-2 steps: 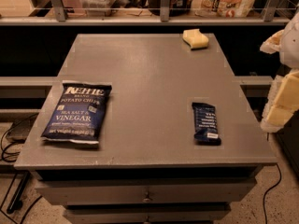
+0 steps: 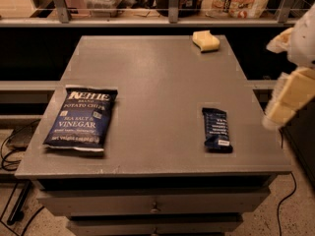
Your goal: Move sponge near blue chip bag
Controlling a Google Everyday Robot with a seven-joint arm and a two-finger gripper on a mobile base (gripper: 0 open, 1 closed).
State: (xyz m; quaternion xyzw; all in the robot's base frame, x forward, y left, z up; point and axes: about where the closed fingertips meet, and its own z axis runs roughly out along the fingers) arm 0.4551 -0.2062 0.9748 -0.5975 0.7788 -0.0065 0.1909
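Near the far right corner of the grey worktop (image 2: 162, 82) lies the pale yellow wavy-edged sponge (image 2: 205, 40), well apart from the large glossy dark blue chip bag (image 2: 81, 119) by the left edge. A narrow dark blue snack bar wrapper (image 2: 217, 130) lies towards the near right corner. Off the right edge hangs the cream-yellow gripper (image 2: 285, 104), fully open.
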